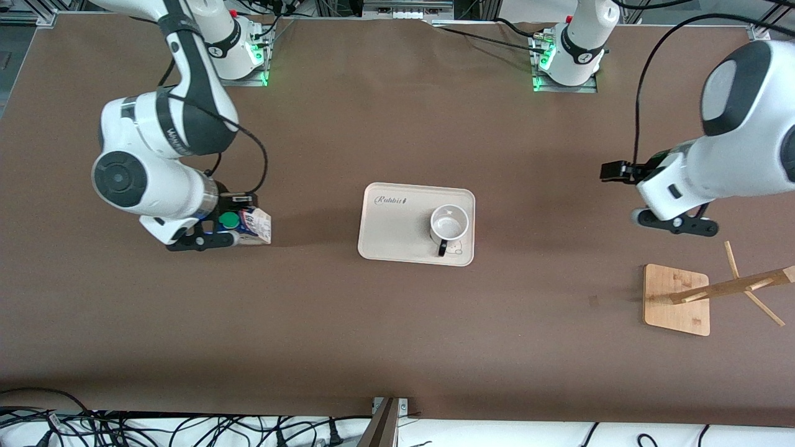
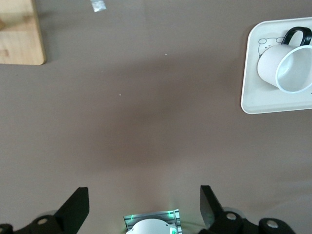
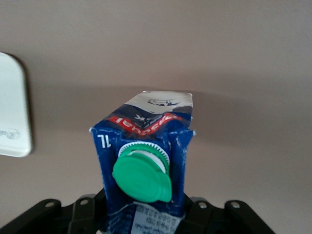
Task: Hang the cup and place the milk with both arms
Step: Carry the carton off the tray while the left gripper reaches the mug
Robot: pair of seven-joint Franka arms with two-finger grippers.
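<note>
Brown paper-like covering spans the whole desk (image 1: 397,347).

Right gripper (image 1: 218,234): low at the right arm's end of the desk, jaws clamped on the milk (image 1: 248,225). In the right wrist view the carton fills the middle, dark blue with a white and red band near its gable top, and its green cap (image 3: 141,176) faces the camera. Whether the carton's base touches the desk or is lifted clear of it, I cannot tell.

Cream tray (image 1: 385,245): rounded rectangle at mid-desk, between the two arms, with a "Rabbit" script printed near one corner. The cup (image 1: 449,225) stands upright on it, mouth up, in the part of the tray toward the left arm's end. Its black handle (image 1: 442,249) points toward the front camera. A small line drawing is printed on the tray just beside the handle.

Left gripper (image 2: 144,207): up in the air over bare desk toward the left arm's end, jaws wide apart and holding nothing. Both fingertips (image 2: 78,202) show in the left wrist view. This arm is moving in toward the tray.

Bamboo cup rack (image 1: 677,299): flat square base on the desk at the left arm's end, nearer the front camera than the tray, with a post and angled pegs (image 1: 754,285) rising from it. Well apart from the tray.
</note>
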